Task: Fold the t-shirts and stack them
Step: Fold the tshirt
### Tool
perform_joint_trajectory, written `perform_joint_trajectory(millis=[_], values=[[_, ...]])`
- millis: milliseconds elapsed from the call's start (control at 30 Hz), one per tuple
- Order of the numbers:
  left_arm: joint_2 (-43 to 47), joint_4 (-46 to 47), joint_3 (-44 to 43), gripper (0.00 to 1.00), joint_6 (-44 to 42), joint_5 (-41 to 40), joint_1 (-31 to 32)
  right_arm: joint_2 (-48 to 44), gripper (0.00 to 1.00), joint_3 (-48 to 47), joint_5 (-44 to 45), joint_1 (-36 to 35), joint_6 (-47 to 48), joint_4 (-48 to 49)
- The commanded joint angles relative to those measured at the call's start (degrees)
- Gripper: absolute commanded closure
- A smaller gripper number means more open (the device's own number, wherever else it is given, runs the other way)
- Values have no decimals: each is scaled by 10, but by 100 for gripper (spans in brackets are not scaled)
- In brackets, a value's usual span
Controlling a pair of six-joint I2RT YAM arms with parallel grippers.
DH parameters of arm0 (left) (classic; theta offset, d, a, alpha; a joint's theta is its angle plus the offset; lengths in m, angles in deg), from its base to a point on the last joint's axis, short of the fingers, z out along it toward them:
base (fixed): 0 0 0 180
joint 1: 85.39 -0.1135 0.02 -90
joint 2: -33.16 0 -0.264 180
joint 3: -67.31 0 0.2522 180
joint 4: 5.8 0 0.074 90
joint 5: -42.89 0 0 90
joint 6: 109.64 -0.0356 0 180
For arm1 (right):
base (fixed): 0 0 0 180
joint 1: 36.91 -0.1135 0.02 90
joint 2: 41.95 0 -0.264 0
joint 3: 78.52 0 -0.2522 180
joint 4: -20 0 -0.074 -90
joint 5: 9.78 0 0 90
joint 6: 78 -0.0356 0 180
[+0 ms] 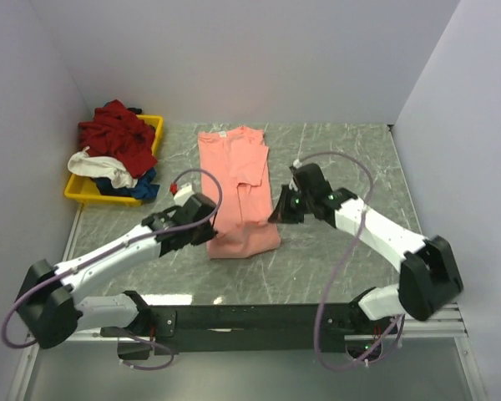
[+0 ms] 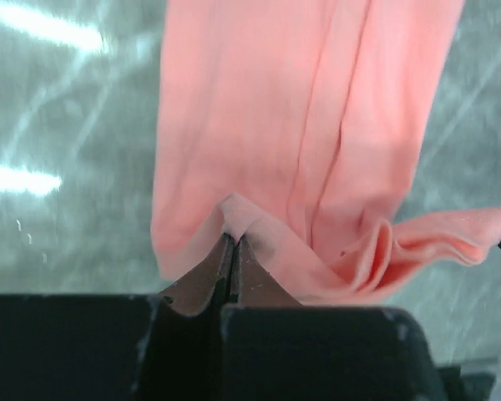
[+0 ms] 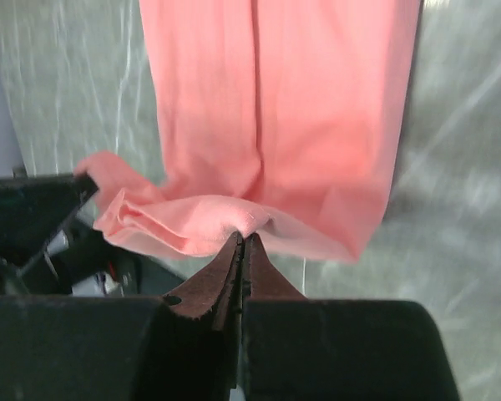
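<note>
The salmon-pink t-shirt (image 1: 234,180) lies on the grey marbled surface (image 1: 342,159), folded lengthwise into a narrow strip. Its neck and small white label (image 1: 220,134) are at the far end, and its hem is at the end nearest the arm bases.

The left arm (image 1: 108,255) reaches in from the shirt's left. In the left wrist view the left jaws are closed tight on a small peak of pink cloth (image 2: 234,209) at the hem's left corner, with no gap between the two black tips. The right arm (image 1: 376,230) comes in from the shirt's right. In the right wrist view the right jaws are likewise pressed together, pinching a fold of the hem (image 3: 246,219) at the right corner. Between the two pinch points the hem bunches into loose ripples, while the rest of the shirt stays flat on the surface.

To the far left of the shirt, well apart from it, sits a yellow tray (image 1: 156,132). It holds a heap of other t-shirts: a dark red one (image 1: 117,134) on top, a white one (image 1: 96,164) draped over the tray's left side, and a blue one (image 1: 138,182) at its near edge.
</note>
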Motion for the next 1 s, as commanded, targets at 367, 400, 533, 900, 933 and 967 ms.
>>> perform_joint_trajectory(millis=[367, 400, 533, 900, 933, 967], values=[[-232, 117, -173, 99, -112, 67, -190, 305, 100, -277, -47, 98, 48, 34], [-250, 123, -183, 99, -115, 71, -195, 316, 100, -295, -50, 100, 49, 33], [-286, 133, -205, 99, -127, 88, -217, 347, 100, -314, -61, 118, 40, 43], [-367, 117, -288, 99, -142, 93, -236, 411, 100, -372, -85, 144, 36, 45], [-370, 116, -291, 99, -142, 92, -238, 423, 100, -380, -88, 144, 38, 42], [-374, 114, -297, 99, -142, 92, -238, 427, 100, -387, -91, 146, 39, 38]])
